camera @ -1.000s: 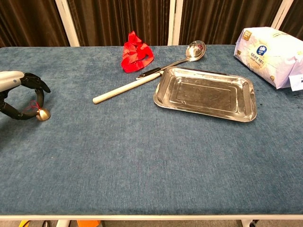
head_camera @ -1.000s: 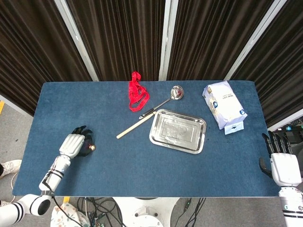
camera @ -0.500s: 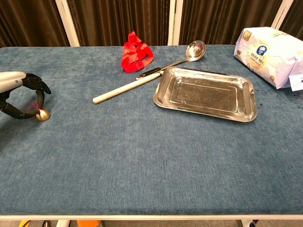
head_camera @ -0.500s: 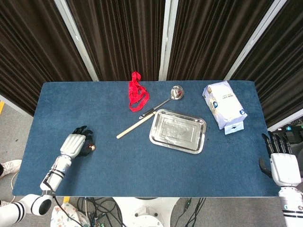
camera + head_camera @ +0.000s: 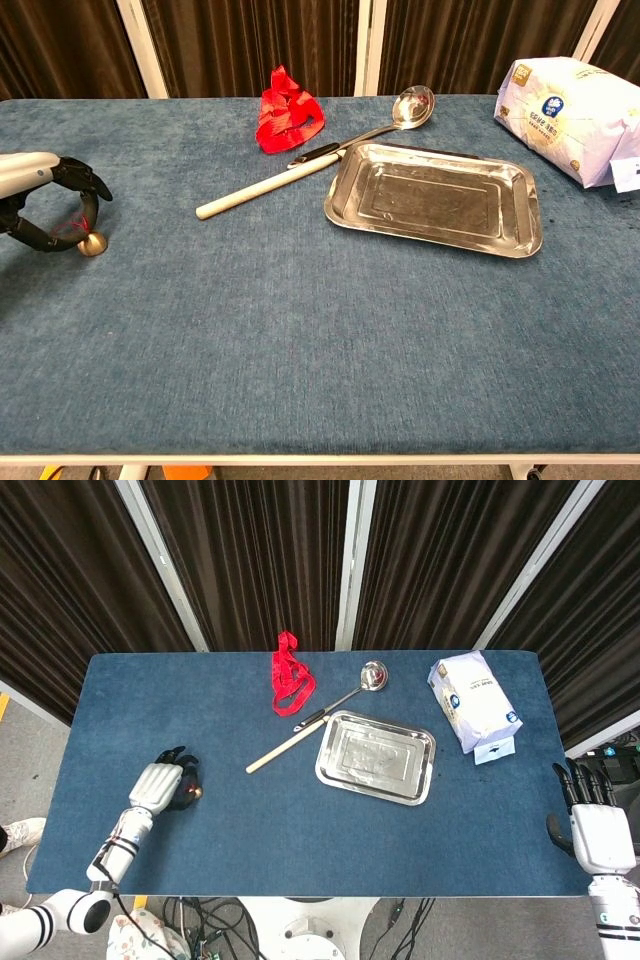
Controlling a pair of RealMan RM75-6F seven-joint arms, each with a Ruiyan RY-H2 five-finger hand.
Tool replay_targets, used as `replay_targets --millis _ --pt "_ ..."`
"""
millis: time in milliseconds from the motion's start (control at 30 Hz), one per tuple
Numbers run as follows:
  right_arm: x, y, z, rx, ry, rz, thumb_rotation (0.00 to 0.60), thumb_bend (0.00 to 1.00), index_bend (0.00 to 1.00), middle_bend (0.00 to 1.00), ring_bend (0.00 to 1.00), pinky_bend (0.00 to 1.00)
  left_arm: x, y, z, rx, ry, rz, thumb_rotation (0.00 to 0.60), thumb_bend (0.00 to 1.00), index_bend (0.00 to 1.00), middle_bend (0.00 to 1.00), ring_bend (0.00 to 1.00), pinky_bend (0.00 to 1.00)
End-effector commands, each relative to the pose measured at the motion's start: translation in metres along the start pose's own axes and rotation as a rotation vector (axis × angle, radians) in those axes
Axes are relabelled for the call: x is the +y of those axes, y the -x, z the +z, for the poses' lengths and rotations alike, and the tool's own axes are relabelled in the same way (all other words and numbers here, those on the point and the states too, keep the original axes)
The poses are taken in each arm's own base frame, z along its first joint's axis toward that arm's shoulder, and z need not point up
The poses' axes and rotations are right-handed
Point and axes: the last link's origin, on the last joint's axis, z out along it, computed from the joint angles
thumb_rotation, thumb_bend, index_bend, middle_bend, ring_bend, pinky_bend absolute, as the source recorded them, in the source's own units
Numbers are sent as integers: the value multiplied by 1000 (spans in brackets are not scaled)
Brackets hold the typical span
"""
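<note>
Brass bell (image 5: pixel 196 793) sits in the table's (image 5: pixel 300 840) left part, about midway front to back, right at my left hand's (image 5: pixel 160 785) fingertips, from overhead; my right hand (image 5: pixel 598 835) hangs off the right edge, fingers straight, empty. Chest view: left hand (image 5: pixel 45 195) arches over the bell (image 5: pixel 91 243), fingers curled, thumb beside its red cord; grip unclear.

The left hand (image 5: pixel 40 205) is cut off by the chest view's left edge; whether its curled fingers grip the small brass bell (image 5: pixel 91 243) beneath them cannot be told. The right hand (image 5: pixel 597 820) appears only in 1 view.
</note>
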Motion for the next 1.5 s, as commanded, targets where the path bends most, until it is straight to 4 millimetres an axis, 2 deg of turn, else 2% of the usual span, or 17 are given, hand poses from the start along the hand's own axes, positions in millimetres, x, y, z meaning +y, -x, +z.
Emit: replay_targets --millis 33,467,633,733,767,867,900,967,1000,1067,1133,1200,1267,1300,1333,1433,1500 --pt "0 0 0 0 -1 0 600 380 0 0 0 0 0 0 0 0 -3 -1 600 403 546 229 44 111" --pt "-1 -1 1 6 0 1 600 380 0 0 0 0 1 -7 -2 53 -5 3 600 430 612 271 75 130" --pt "-1 -2 1 7 -3 1 600 379 0 0 0 0 2 -27 -7 115 -5 -21 600 430 613 275 75 130" --pt "-2 -1 1 6 -6 3 600 379 0 0 0 0 1 -39 -8 114 -30 -160 600 435 620 281 75 132" --pt "-2 -1 1 6 -7 4 600 380 0 0 0 0 0 -39 -9 83 -29 -140 600 448 622 282 75 134" --pt "-2 -1 2 11 -10 7 600 380 0 0 0 0 -1 -37 -11 106 11 206 600 472 625 281 75 130" --pt "-3 -2 2 13 -11 8 600 380 0 0 0 0 3 -33 -11 105 4 165 600 469 625 282 76 124" --pt "-3 -2 1 15 -13 6 600 379 0 0 0 0 10 -28 -11 65 -36 -96 600 470 625 282 81 121" --pt "-3 -2 1 14 -12 4 600 379 0 0 0 0 11 -28 -10 48 -38 -121 600 472 626 282 85 121" --pt "-2 -3 1 15 -9 -2 600 380 0 0 0 0 8 -30 -11 66 -5 47 600 473 628 276 86 108" --pt "-1 -4 2 19 -2 -5 600 380 0 0 0 0 7 -37 -11 222 -20 257 600 471 629 269 86 81" --pt "-1 -4 1 18 0 -3 600 380 0 0 0 0 9 -38 -11 256 -72 120 600 470 636 276 86 73" --pt "0 -3 1 13 -2 -5 600 380 0 0 0 0 12 -38 -10 166 -105 -187 600 473 639 280 90 77" --pt "0 -2 1 11 -1 -4 600 379 0 0 0 0 12 -40 -11 124 -96 -246 600 477 640 276 93 79" --pt "0 -2 1 9 1 -1 600 380 0 0 0 0 11 -44 -13 111 -76 -205 600 480 640 273 95 80" --pt "0 1 2 1 3 4 600 380 0 0 0 0 8 -53 -17 264 -42 180 600 484 637 266 96 70" --pt "-1 2 2 -2 -4 2 600 380 0 0 0 0 14 -46 -17 267 -82 41 600 484 638 280 96 68"
